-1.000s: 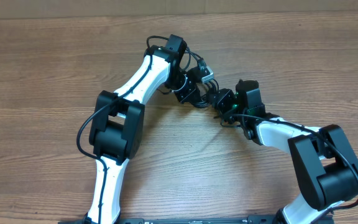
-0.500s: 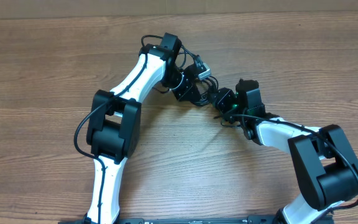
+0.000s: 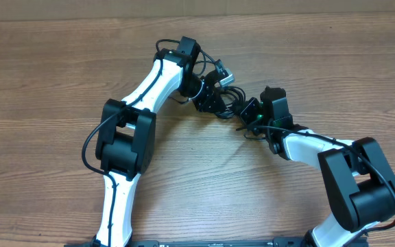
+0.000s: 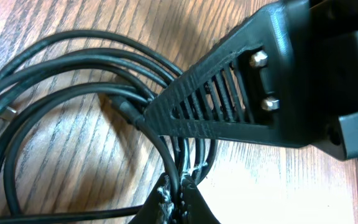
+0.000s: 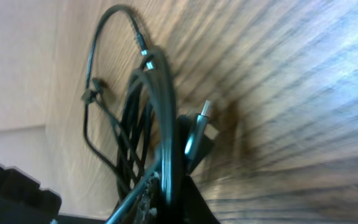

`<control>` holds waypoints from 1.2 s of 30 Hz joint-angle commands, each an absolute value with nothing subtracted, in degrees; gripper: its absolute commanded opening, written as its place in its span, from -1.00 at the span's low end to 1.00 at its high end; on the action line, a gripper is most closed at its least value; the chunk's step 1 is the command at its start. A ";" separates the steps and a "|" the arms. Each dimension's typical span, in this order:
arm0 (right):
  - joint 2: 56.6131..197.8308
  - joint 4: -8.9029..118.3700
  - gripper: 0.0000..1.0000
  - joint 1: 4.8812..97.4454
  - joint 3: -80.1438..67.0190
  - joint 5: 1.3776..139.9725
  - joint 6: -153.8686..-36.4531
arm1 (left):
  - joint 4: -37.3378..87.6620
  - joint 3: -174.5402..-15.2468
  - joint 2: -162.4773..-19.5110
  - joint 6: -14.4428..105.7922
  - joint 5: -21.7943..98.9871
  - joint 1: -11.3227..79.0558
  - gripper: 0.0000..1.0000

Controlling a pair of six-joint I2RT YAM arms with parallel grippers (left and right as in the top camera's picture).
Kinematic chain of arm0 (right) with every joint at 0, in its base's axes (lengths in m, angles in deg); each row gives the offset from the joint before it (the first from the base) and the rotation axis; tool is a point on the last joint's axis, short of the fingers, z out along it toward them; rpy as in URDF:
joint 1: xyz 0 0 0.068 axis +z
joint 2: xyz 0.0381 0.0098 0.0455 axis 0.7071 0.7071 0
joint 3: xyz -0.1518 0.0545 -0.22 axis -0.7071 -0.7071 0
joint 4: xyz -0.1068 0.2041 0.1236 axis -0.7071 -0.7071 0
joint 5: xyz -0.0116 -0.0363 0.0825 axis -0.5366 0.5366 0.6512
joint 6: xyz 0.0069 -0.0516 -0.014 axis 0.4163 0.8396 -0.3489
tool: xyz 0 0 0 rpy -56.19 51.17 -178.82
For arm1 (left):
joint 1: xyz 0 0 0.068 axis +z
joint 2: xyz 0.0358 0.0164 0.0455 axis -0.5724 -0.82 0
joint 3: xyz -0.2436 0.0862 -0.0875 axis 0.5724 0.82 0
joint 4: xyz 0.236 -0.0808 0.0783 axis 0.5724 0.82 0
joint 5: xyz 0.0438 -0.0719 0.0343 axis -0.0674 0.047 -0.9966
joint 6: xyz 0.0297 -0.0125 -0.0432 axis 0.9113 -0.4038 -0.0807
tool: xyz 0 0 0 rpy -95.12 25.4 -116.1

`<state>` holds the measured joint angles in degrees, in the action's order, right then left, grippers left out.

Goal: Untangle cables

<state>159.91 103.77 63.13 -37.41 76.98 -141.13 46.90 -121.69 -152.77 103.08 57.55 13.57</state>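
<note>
Cables (image 3: 229, 90): thin black cords, lying looped together midway across the worktop (image 3: 46, 82), nearer its far edge. Probably light, limp, snag-prone; gripping best near a plug end (image 5: 204, 112). Left fingers (image 4: 229, 106) and right fingers (image 5: 197, 211) are both clamping shut on strands.

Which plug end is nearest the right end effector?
The flat silver-tipped plug, right beside the right end effector; the other ends sit farther away along the cables.

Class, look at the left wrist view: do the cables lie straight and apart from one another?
No, the cables curve in overlapping loops and bunch together on the wooden table.
</note>
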 commanded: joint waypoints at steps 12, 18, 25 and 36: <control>160.26 101.04 -0.93 63.22 -37.48 78.14 -134.94 | 46.48 -123.24 -153.69 102.51 56.08 16.74 -0.92; 160.26 99.99 -0.92 62.87 -37.48 75.65 -134.94 | 48.01 -125.06 -153.69 102.03 68.43 21.46 -0.92; 160.26 99.62 -0.93 62.87 -37.48 74.10 -134.94 | 50.96 -127.42 -153.69 101.99 79.12 27.58 -0.92; 160.26 99.84 -0.93 62.87 -37.48 72.46 -134.96 | 49.92 -127.42 -153.69 88.98 73.46 37.51 -0.91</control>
<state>159.91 99.73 63.09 -37.41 74.62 -135.42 50.24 -125.86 -152.88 95.48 76.32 35.52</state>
